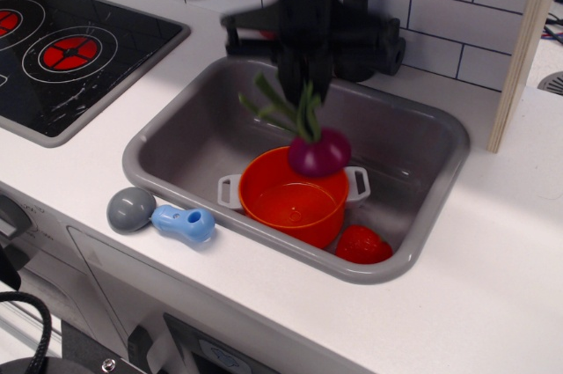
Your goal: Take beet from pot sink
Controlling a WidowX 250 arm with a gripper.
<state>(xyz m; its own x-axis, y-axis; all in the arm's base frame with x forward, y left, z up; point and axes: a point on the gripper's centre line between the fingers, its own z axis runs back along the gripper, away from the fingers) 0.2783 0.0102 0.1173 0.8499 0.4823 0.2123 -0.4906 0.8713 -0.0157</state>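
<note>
My gripper (302, 85) is shut on the green leaves of the beet (318, 152). The dark purple bulb hangs in the air just above the far rim of the orange-red pot (293, 197). The pot stands in the grey sink (171, 136) with its two white handles showing, and its inside looks empty. The arm's black body rises above the sink's back edge.
A red strawberry-like toy (362, 245) lies in the sink right of the pot. A grey and blue toy (161, 216) lies on the counter left of the sink. A black stove top (62, 48) is at the far left. A black faucet (387, 48) stands behind the sink.
</note>
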